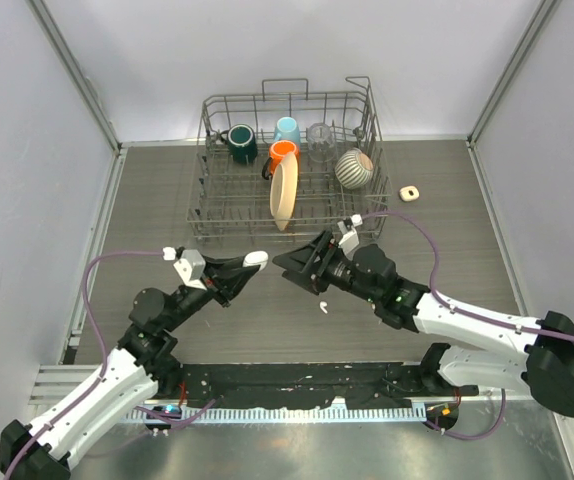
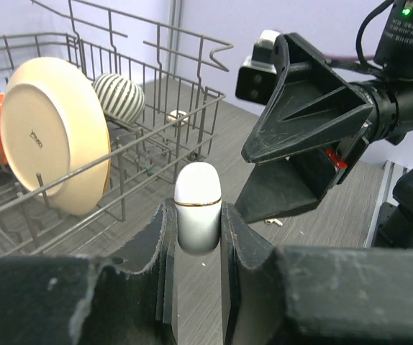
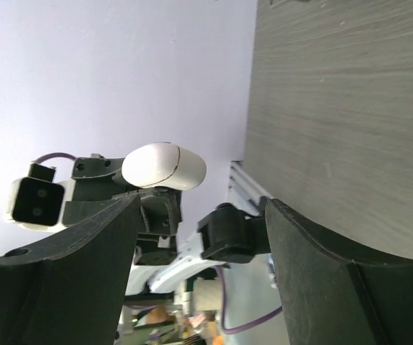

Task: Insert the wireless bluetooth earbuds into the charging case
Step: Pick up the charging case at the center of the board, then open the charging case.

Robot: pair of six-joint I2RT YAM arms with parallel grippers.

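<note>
Above the table (image 1: 157,205), the left gripper (image 2: 197,228) clamps the shut charging case (image 2: 198,198); the right gripper (image 1: 295,262) gapes just beside it. One earbud (image 1: 320,307) lies beneath. A clumsy nudge at the lid could pop the glossy case loose.

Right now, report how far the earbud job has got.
Done: the left gripper has the charging case clamped, its lid apparently shut. In hand: the right gripper stands open, facing it. Left: open the lid and seat the earbud lying on the table.
</note>
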